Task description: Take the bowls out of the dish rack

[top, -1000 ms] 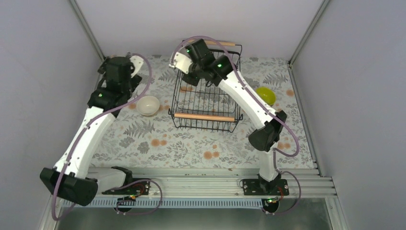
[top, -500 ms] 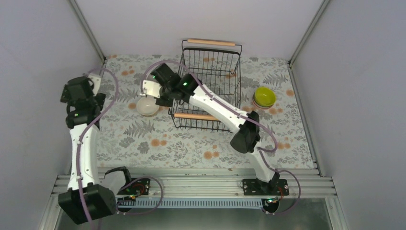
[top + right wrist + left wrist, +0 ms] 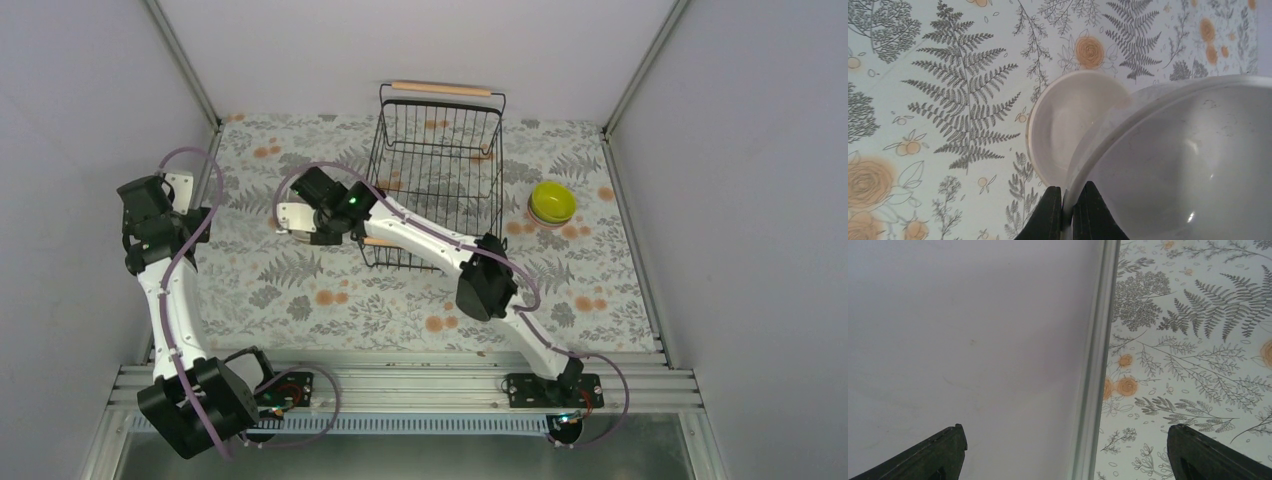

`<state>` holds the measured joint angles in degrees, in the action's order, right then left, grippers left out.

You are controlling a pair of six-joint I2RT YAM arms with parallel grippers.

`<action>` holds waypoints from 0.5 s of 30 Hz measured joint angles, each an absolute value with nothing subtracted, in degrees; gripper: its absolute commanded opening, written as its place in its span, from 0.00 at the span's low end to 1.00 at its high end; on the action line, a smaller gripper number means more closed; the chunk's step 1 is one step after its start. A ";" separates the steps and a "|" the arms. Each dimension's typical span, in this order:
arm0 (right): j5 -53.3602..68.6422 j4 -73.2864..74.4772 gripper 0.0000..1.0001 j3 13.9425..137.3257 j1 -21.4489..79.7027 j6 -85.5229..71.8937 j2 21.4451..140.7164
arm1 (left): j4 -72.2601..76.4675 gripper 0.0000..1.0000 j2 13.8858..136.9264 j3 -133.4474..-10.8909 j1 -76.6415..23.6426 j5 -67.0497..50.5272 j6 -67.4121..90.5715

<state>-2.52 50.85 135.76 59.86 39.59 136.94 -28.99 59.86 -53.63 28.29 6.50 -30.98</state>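
**Right gripper clamped on a bowl beside the rack; left gripper spread at the wall**

A cloth printed with grey ferns and orange flowers (image 3: 330, 300) covers the table, which is closed in by plain pale walls (image 3: 90, 120). The dish rack (image 3: 440, 130) stands on the cloth in the upper centre of the overhead view. One wooden handle (image 3: 441, 88) runs along its far edge, and the arm reaching in from the lower right crosses its near left corner.

The right gripper (image 3: 1066, 210) sits just left of the rack. Its two fingers are pressed together on the rim of a pale grey bowl (image 3: 1188, 160), which fills the lower right of the wrist view. Behind that rim a white bowl (image 3: 1063, 125) lies upright on the cloth, partly covered by the held one. Whether the two bowls touch cannot be told.

A green bowl (image 3: 553, 201) rests on the cloth to the right of the rack, well apart from both grippers, with a pinkish edge showing under it.

The left gripper (image 3: 1065, 430) is at the left edge of the overhead view. Its fingers are spread wide with nothing between them, over the metal rail (image 3: 1095, 365) where wall meets cloth.
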 measured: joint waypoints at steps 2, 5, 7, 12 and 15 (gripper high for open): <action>-3.33 49.84 0.03 136.20 60.12 40.56 137.71 | -29.04 1.00 59.88 -53.63 28.34 5.69 -30.89; -5.13 48.01 0.03 136.64 60.71 41.74 138.96 | -29.08 1.00 59.92 -53.63 28.40 4.73 -30.83; -6.15 47.05 0.03 136.79 61.17 42.39 139.96 | -29.21 1.00 59.92 -53.63 28.45 4.10 -30.83; -7.79 45.74 0.03 137.21 62.24 43.51 142.96 | -29.47 1.00 59.90 -53.63 28.49 2.96 -30.85; -8.25 45.82 0.03 137.21 62.59 43.72 143.98 | -29.50 1.00 59.90 -53.63 28.49 2.66 -30.85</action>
